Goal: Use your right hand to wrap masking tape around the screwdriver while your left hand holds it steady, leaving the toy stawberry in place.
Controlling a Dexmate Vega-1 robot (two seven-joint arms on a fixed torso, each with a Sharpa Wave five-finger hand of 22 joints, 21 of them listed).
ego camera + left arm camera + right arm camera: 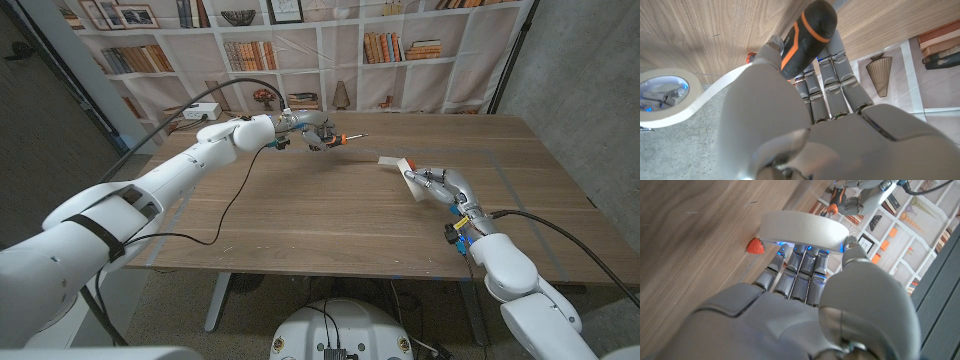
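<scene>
On the wooden table: one strawberry; left hand grips one screwdriver, right hand one tape roll.

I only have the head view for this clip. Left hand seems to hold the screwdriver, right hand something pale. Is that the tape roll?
Observer: Yes. In the right wrist view the right hand grips the masking tape roll, its fingers passing under the ring.
Reviewer: Is the tape on the screwdriver yet?
Observer: In the head view a pale strip runs from the roll but stops short of the left hand, which grips the screwdriver by its black and orange handle; the tape is not on it yet.
Reviewer: I can't find the strawberry.
Observer: The toy strawberry lies on the table, touched by neither hand.
</scene>
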